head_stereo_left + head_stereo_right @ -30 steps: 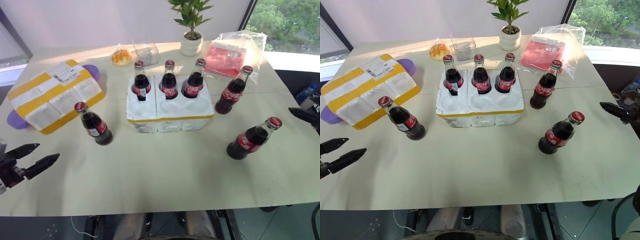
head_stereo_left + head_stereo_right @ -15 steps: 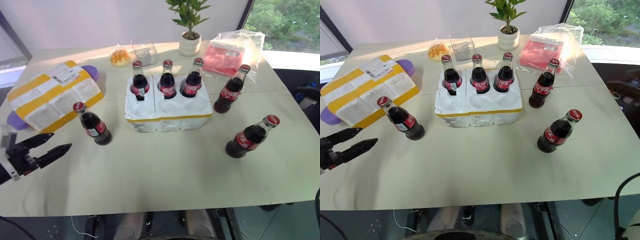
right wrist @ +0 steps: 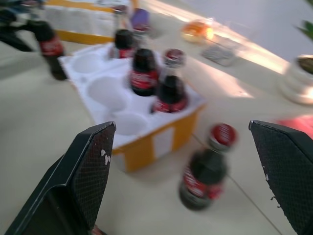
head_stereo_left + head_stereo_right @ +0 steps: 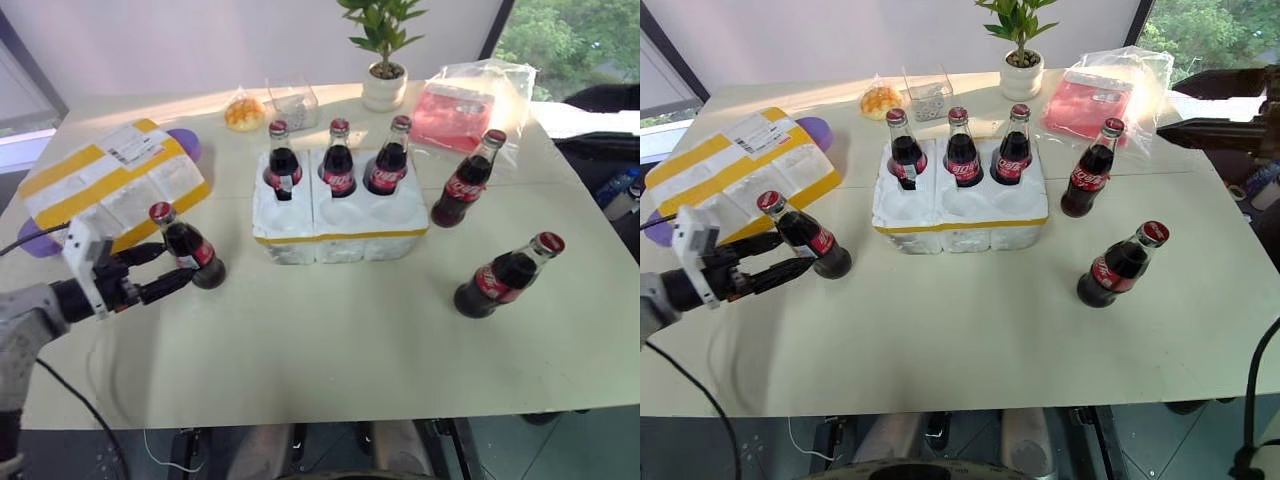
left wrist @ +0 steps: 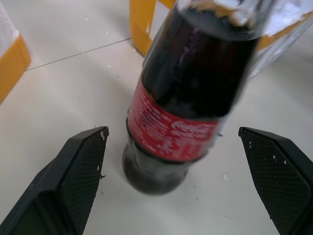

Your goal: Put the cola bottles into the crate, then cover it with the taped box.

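The white foam crate [image 4: 340,243] stands mid-table with three cola bottles [image 4: 339,158] upright in its back wells; the front wells [image 3: 105,100] are empty. One loose bottle [image 4: 190,250] stands left of the crate, and my open left gripper [image 4: 178,264] reaches it, a finger [image 5: 83,161] on each side of its middle without touching. Two more bottles stand right of the crate: one close by [image 4: 465,180], one nearer the front [image 4: 505,275]. The taped box [image 4: 110,190] lies at the far left. My right gripper [image 4: 1175,107] hovers open above the table's back right.
Along the back edge are a potted plant [image 4: 382,85], a pink item in a clear bag [image 4: 465,110], a clear plastic container [image 4: 292,100] and a wrapped bun [image 4: 243,113]. Bare tabletop lies in front of the crate.
My left gripper has moved forward and to the right, up to the left loose bottle. My right gripper has risen and swung in from the right edge to above the back right corner.
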`<action>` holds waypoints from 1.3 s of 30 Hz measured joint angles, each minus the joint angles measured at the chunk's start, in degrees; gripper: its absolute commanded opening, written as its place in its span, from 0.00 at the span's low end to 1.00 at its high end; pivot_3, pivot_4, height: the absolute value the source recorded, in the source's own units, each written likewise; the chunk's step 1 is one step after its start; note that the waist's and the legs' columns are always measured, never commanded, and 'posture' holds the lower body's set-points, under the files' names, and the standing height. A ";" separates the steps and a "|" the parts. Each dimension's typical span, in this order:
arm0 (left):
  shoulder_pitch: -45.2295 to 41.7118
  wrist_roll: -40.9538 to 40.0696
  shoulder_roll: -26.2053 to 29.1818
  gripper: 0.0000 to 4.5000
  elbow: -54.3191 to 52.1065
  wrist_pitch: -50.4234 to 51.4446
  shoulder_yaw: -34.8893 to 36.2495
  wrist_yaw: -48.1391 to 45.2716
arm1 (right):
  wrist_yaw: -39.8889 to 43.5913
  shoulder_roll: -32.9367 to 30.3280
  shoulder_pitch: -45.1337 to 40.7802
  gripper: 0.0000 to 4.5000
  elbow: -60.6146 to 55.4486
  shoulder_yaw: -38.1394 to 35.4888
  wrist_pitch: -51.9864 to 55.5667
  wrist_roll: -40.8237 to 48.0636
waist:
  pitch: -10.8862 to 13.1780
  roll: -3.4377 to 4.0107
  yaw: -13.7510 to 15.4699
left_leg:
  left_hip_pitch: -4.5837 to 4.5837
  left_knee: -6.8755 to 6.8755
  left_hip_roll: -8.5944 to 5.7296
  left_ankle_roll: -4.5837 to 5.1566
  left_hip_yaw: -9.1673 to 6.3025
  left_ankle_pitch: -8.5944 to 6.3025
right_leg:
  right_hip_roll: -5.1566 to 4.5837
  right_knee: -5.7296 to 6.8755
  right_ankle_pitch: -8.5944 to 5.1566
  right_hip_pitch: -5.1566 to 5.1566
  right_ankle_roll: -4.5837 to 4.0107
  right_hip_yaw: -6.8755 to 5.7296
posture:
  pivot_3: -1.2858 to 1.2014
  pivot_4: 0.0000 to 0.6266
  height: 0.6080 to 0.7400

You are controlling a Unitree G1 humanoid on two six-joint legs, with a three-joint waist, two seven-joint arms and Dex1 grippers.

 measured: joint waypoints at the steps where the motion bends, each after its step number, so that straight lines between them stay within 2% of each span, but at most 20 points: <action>1: -0.58 0.65 -0.27 0.99 0.53 -0.39 -0.74 -0.05 | 0.01 0.02 0.88 1.00 -1.56 -0.16 0.80 0.61 | 0.00 0.00 0.00 | -0.01 0.00 -0.01 0.00 0.00 0.00 | -0.01 0.01 0.00 -0.01 0.00 0.00 | 0.52 0.24 1.00; 10: -7.82 4.43 -4.49 0.99 6.53 -3.97 -8.27 -0.81 | -3.96 0.06 7.01 1.00 -15.94 -5.35 10.28 7.64 | -0.01 -0.02 -0.04 | -0.02 0.08 -0.02 0.03 0.01 0.04 | -0.02 0.12 0.01 -0.06 0.01 0.03 | 0.52 0.24 1.00; 11: -7.88 4.46 -4.78 0.88 6.80 -4.08 -8.46 -1.02 | -4.42 0.07 7.33 1.00 -16.54 -5.61 10.73 8.20 | -0.01 -0.02 -0.06 | -0.02 0.08 -0.02 0.04 0.02 0.04 | -0.02 0.12 0.01 -0.06 0.01 0.04 | 0.52 0.24 1.00; 14: -8.20 4.57 -4.85 0.63 7.66 -5.04 -8.42 -1.49 | -5.68 0.09 7.74 1.00 -17.52 -6.56 12.04 9.51 | -0.01 -0.02 0.02 | -0.02 0.07 -0.02 0.08 0.02 0.07 | -0.02 0.13 0.01 -0.07 0.01 0.04 | 0.52 0.24 1.00; 19: -8.77 3.66 -3.70 0.64 7.82 -3.00 -8.30 -2.02 | -7.27 0.11 9.18 1.00 -18.52 -6.91 12.65 10.71 | 0.00 -0.05 -0.04 | -0.03 0.08 -0.02 0.10 0.02 0.08 | -0.03 0.13 0.01 -0.08 0.01 0.05 | 0.52 0.24 1.00; 23: -11.63 -0.62 -1.50 0.64 6.96 2.42 -6.35 -2.66 | -8.57 0.13 10.22 1.00 -18.54 -8.26 12.62 11.29 | 0.04 -0.11 -0.02 | -0.12 0.10 -0.01 0.12 0.02 0.10 | -0.01 0.20 0.01 -0.19 0.01 0.04 | 0.52 0.24 1.00; 30: -27.40 -9.00 2.09 0.64 4.42 10.40 -4.47 -5.05 | -10.33 0.55 13.90 1.00 -19.58 -9.24 11.75 11.71 | 0.07 -0.18 0.10 | -0.16 0.23 -0.13 0.14 0.02 0.12 | -0.06 0.25 0.05 -0.15 0.08 0.03 | 0.52 0.24 1.00; 35: -38.60 -8.35 -0.58 0.64 7.01 10.95 -10.56 -7.72 | -12.43 0.98 16.57 1.00 -20.89 -10.99 11.51 11.99 | 0.07 -0.20 0.10 | -0.16 0.25 -0.13 0.12 0.01 0.15 | -0.01 0.34 0.06 -0.16 0.10 0.02 | 0.52 0.24 1.00; 39: -42.19 -2.65 -4.71 0.64 12.42 6.30 -18.33 -11.24 | -14.37 1.57 20.77 1.00 -24.24 -13.55 12.40 13.63 | 0.06 -0.20 -0.08 | -0.14 0.26 -0.14 0.13 0.03 0.16 | -0.02 0.38 0.07 -0.15 0.10 0.05 | 0.52 0.24 1.00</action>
